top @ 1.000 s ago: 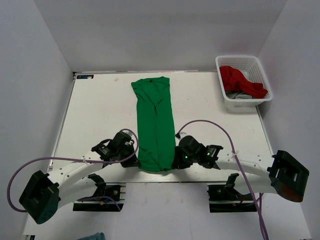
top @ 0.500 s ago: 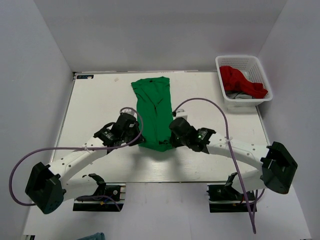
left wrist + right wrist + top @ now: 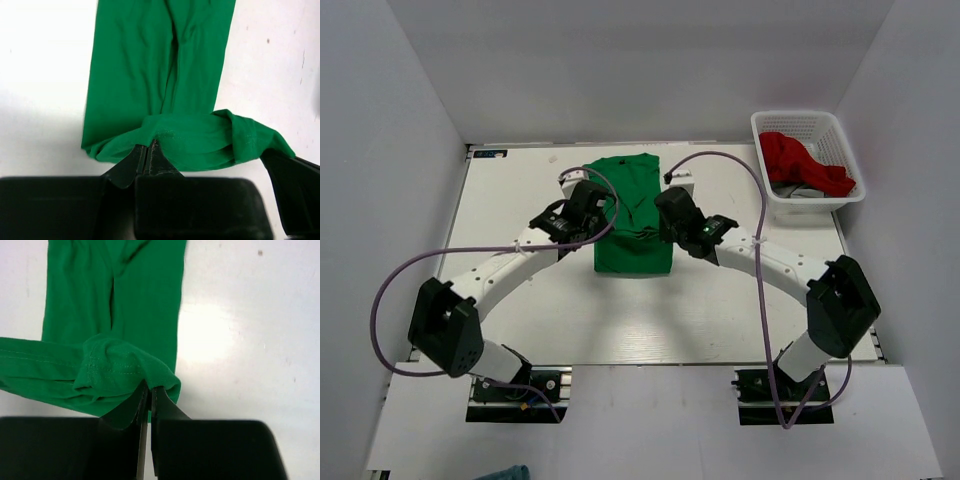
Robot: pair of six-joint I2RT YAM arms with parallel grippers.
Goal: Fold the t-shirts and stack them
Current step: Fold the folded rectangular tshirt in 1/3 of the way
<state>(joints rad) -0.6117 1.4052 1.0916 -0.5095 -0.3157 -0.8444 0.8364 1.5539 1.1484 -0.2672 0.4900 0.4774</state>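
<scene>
Green t-shirt (image 3: pixel 633 215) mid-bench (image 3: pixel 520 300), narrow lengthwise strip, near hem doubled over toward collar. Left claw (image 3: pixel 149 150) and right claw (image 3: pixel 148 390) each clamped shut on a hem corner. We judge step: crosswise half-fold. Next move: we bring hem to collar edge, square corners, lower, release. Red t-shirt (image 3: pixel 805 160) lies in basket (image 3: pixel 810 210), far right.

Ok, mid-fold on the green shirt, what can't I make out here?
Top view: where left gripper and right gripper pinch the green t-shirt, hidden under their own wrists.
Wrist views: the shirt's far end, cut off by the top edge.
In the basket: a grey item, mostly covered by the red t-shirt.
</scene>
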